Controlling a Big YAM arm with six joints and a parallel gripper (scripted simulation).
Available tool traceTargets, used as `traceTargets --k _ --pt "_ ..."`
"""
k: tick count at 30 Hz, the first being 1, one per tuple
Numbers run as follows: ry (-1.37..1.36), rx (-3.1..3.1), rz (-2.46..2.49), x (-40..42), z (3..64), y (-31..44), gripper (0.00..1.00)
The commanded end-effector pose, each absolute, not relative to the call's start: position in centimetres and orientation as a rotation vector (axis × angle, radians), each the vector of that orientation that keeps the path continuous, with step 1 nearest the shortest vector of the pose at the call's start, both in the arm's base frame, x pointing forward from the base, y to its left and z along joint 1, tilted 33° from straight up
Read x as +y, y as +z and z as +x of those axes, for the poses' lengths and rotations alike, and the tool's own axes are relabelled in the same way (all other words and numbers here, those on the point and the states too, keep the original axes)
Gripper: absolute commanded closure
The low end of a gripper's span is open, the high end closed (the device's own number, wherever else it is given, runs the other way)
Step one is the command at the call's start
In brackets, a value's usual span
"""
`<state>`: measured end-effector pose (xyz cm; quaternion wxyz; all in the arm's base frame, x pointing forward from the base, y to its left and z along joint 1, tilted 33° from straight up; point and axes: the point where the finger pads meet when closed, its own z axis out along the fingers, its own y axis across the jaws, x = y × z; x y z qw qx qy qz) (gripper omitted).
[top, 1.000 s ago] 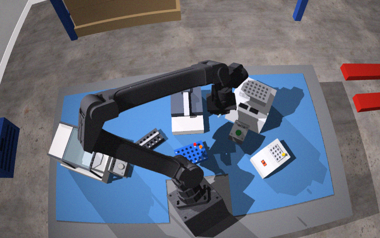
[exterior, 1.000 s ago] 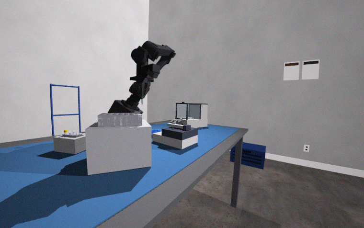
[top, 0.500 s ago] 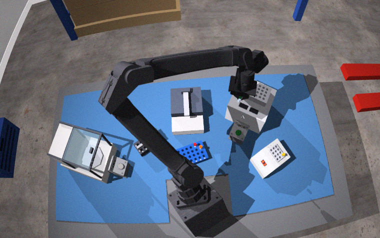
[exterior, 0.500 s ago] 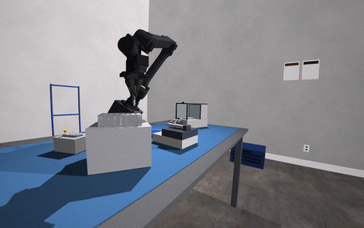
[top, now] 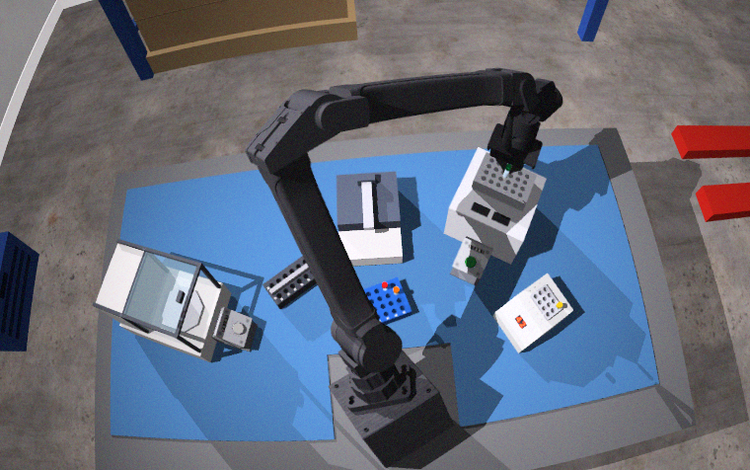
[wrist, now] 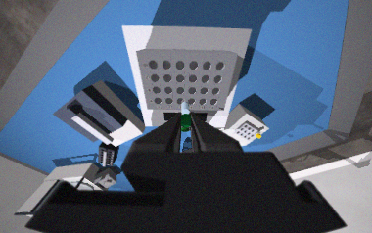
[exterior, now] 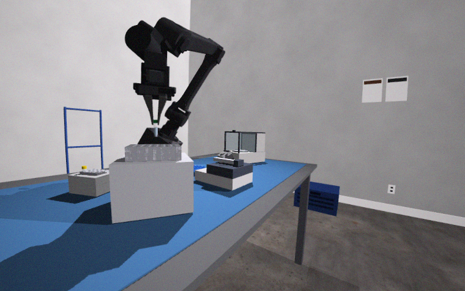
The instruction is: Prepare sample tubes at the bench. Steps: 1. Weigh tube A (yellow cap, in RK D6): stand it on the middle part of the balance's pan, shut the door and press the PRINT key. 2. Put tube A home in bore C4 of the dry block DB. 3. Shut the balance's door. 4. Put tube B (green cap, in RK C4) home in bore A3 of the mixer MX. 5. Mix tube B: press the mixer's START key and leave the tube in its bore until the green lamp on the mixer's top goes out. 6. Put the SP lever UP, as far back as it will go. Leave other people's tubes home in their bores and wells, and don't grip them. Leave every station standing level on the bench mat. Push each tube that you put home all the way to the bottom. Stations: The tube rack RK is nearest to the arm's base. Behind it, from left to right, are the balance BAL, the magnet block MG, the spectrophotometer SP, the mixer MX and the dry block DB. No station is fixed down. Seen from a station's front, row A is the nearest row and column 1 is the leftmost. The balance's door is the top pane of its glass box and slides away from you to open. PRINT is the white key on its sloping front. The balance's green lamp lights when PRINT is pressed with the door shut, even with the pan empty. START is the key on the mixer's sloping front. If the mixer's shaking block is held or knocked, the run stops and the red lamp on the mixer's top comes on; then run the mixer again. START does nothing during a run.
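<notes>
While the arm stretched far across the bench, its pincer [top: 507, 167] [exterior: 155, 122] [wrist: 185, 116] stood nearly closed, the fingertips pinched about the green cap of a small tube [top: 506, 173] [exterior: 155, 131] [wrist: 184, 107]. From where I stood, the tube hung roughly upright, its lower end clear above the grey block of holes [top: 497, 191] [exterior: 152, 154] [wrist: 225, 70] on the big white mixer [top: 458, 216] [exterior: 150, 191] [wrist: 196, 36]. The yellow-capped tube [top: 560, 304] [exterior: 84, 167] [wrist: 258, 136] already stood in a corner hole of the smaller heater box [top: 517, 335] [exterior: 82, 184] [wrist: 236, 117], and the glass lid [top: 157, 287] of the scale seemed closed, so I took the job in hand to be the fourth: putting the green-capped tube home in the mixer

The next move, I judged, called for lining the tube up over the third hole of the front row, then going straight down until it reached the bottom. A slanted descent might have caught the rim or shoved the loose mixer. Only after letting go and lifting clear would it have been time for the green start button [top: 470, 262]
</notes>
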<state>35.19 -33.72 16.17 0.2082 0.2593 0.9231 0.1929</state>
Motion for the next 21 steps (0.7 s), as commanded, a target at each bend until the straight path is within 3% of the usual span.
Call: traceTargets --k 1,21 --pt "0.546 2.565 0.750 -32.6 35.0 17.6 0.91" --pt "0.521 2.552 0.741 -33.7 35.1 17.8 0.91"
